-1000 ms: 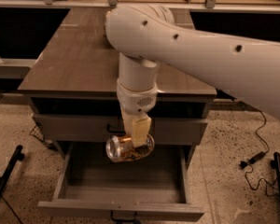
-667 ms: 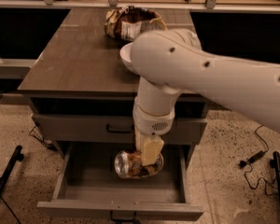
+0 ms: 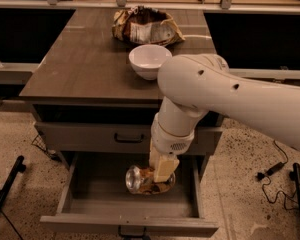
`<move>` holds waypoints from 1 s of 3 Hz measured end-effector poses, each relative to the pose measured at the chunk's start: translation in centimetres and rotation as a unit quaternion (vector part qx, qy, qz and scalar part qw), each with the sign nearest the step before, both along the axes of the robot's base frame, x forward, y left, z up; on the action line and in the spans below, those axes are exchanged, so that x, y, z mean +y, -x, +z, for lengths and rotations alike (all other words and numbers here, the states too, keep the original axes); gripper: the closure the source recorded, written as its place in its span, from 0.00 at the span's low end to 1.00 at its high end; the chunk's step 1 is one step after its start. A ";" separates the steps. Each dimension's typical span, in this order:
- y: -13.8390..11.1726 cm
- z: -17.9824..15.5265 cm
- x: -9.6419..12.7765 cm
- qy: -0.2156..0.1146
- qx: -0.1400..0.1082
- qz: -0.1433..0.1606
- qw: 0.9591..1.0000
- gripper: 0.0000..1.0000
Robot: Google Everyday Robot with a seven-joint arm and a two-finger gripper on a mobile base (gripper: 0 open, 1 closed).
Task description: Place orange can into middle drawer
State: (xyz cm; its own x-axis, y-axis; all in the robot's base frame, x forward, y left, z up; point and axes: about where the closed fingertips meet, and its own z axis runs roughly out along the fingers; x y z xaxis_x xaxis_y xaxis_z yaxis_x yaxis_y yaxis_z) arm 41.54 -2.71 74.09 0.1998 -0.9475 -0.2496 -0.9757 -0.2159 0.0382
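Camera view: a white arm [image 3: 230, 96] comes in from the right edge of the frame, bends near the centre and drops straight down in front of the table [image 3: 80, 66]. At its lower end the gripper [image 3: 159, 180] hangs inside the open middle drawer [image 3: 125, 224], in the lower centre of the frame. Its tan fingers [image 3: 165, 168] are clamped on the orange can [image 3: 136, 179], one finger crossing the can's body. The can is held on its side, its silver end turned toward the lower left. It sits above the centre of the drawer floor, inside the side walls. Whether it touches the floor cannot be told.

The middle drawer is pulled well out toward the bottom of the frame. Its thin front panel runs along the lower edge, with part of a black handle showing below it. Just above the open drawer, the upper drawer front [image 3: 90, 136] is closed, a curved black handle at its centre.

On the table top, a white bowl [image 3: 148, 60] stands upright near the middle, partly behind the arm's elbow. Behind it, in the upper centre of the frame, lies a crumpled brown-and-white snack bag [image 3: 146, 26], near the bowl.

On the speckled floor [image 3: 20, 134], a black cable [image 3: 274, 170] trails at the right, and a black stand leg [image 3: 6, 190] slants at the lower left.
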 end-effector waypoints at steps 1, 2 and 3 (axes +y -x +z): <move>-1.6 -2.3 2.4 -0.047 -0.002 -0.005 0.999 1.00; -3.8 -5.4 3.5 -0.086 -0.015 -0.040 0.995 1.00; -5.6 -7.9 3.6 -0.109 -0.029 -0.072 0.991 1.00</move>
